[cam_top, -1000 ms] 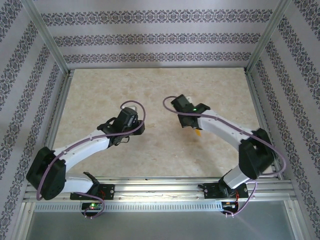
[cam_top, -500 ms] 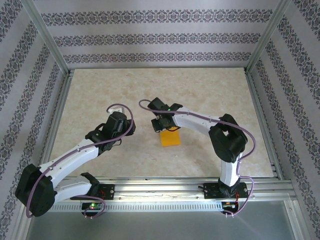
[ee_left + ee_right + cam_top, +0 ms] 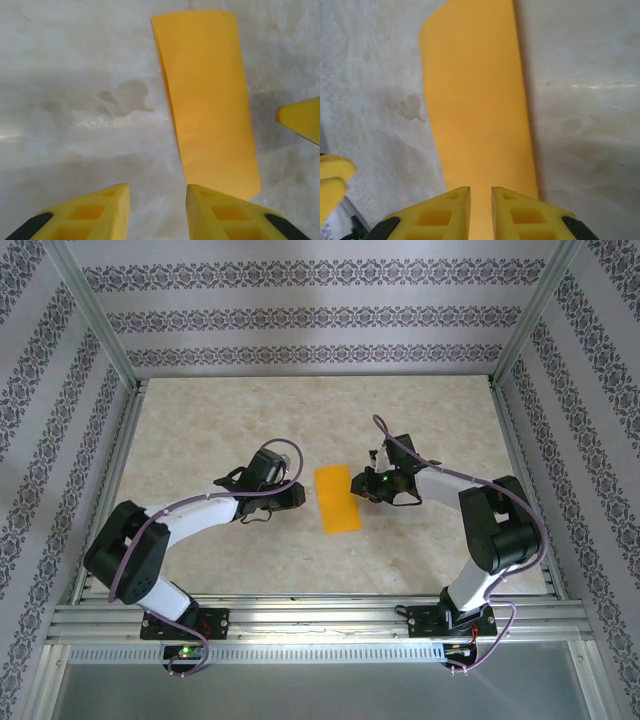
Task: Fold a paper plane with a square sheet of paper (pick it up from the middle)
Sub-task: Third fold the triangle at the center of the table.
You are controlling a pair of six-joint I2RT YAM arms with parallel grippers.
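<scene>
The sheet of paper [image 3: 337, 497] lies flat on the table, orange-yellow and folded into a narrow rectangle. My left gripper [image 3: 298, 492] sits low at its left long edge. In the left wrist view the paper [image 3: 207, 100] runs ahead, and the left gripper [image 3: 157, 200] is open with bare table between its fingers; one fingertip [image 3: 220, 205] overlaps the paper's near corner. My right gripper [image 3: 362, 487] is at the right long edge. In the right wrist view the right gripper [image 3: 480, 200] hovers over the paper [image 3: 475, 100], its jaws a narrow slit apart with paper showing through.
The beige marbled table [image 3: 200, 420] is ringed by an aluminium frame [image 3: 310, 610] and patterned walls. In the left wrist view a right fingertip [image 3: 302, 120] shows beyond the paper. In the right wrist view a left fingertip [image 3: 332, 180] shows at the left edge.
The right arm has swung off the paper to its right side, uncovering it. The left gripper has moved up to its left edge. More of the paper now shows.
</scene>
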